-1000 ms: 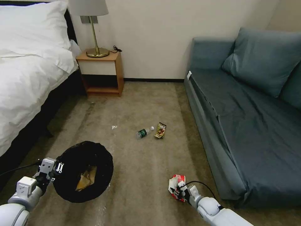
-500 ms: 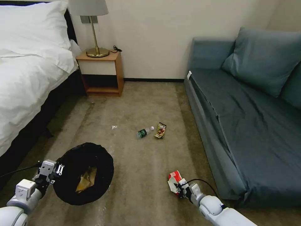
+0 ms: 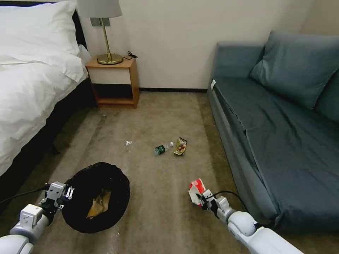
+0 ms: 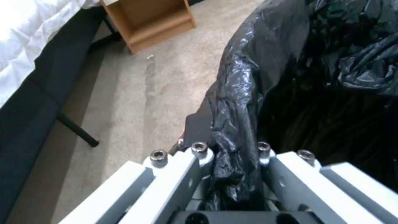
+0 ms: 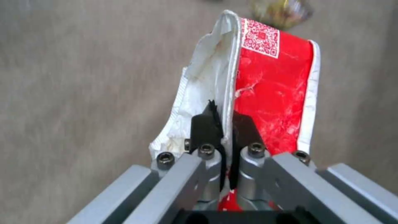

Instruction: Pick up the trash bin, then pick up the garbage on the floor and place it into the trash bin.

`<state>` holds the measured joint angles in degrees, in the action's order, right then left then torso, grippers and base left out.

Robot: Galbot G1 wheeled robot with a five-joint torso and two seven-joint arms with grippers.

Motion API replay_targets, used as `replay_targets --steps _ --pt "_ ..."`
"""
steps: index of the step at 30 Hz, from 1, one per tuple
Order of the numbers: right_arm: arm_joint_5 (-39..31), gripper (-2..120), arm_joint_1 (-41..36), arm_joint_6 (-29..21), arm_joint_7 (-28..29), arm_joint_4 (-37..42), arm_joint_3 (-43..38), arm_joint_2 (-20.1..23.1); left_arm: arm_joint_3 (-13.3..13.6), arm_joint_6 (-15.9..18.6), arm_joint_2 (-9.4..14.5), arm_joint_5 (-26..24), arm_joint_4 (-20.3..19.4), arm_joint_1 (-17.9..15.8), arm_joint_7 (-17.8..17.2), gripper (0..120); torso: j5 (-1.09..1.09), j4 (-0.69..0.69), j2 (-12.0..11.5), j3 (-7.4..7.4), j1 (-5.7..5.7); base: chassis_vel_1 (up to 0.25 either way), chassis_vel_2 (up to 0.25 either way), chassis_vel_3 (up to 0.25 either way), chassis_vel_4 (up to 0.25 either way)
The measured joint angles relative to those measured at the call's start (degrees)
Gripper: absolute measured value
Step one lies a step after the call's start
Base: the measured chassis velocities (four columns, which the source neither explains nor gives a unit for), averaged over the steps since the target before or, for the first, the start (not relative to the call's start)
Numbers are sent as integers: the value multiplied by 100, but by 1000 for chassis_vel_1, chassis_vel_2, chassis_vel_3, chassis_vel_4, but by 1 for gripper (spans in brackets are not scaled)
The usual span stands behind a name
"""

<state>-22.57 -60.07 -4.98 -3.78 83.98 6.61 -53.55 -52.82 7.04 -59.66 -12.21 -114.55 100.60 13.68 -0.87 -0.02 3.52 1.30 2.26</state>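
My right gripper (image 3: pixel 202 201) is pinched shut on the red-and-white wrapper (image 3: pixel 196 187), its pads clamping the wrapper's lower edge, as the right wrist view confirms (image 5: pixel 224 130). The wrapper stands up from the pads, long axis pointing up and away toward the far side of the room. The trash bin (image 3: pixel 97 197) lies well apart to the left of this claw, at about the same near depth, its black-lined mouth open upward with a brown paper bag (image 3: pixel 98 207) already inside. My left gripper (image 3: pixel 60 194) is clamped on the bin's left rim, bag plastic bunched between its fingers (image 4: pixel 199 155). The coming move, in my judgement, turns on carrying the wrapper leftward over that mouth. Against the earlier frames, the wrapper has risen clear of the carpet, and the bin has shifted slightly nearer. The bottle (image 3: pixel 162 148) and snack packet (image 3: pixel 180 146) lie unmoved, farther out on the floor.
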Motion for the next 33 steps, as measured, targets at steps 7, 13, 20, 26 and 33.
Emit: replay_targets --steps 7,13,20,26,33 --pt "-577 0 -66 -493 98 1672 -107 314 18 -8 -56 37 -43 6 8 3 0 1 0 0 0 0 0 0 0" --pt "-1035 0 26 -990 353 2754 277 425 35 -15 -106 95 -76 12 8 3 -1 1 0 0 0 0 0 0 0" --pt "-1244 0 197 -1267 599 3486 916 341 37 -50 -172 165 -104 66 13 3 0 1 0 -1 0 0 0 0 0" --pt "-1490 0 498 -1299 651 3591 1201 238 95 -98 -215 218 -98 45 35 3 0 1 0 0 0 0 0 0 0" --pt "-1827 0 1024 -1373 651 3524 1461 23 347 -82 -225 257 -29 -256 86 3 -1 0 0 0 0 0 0 0 0"
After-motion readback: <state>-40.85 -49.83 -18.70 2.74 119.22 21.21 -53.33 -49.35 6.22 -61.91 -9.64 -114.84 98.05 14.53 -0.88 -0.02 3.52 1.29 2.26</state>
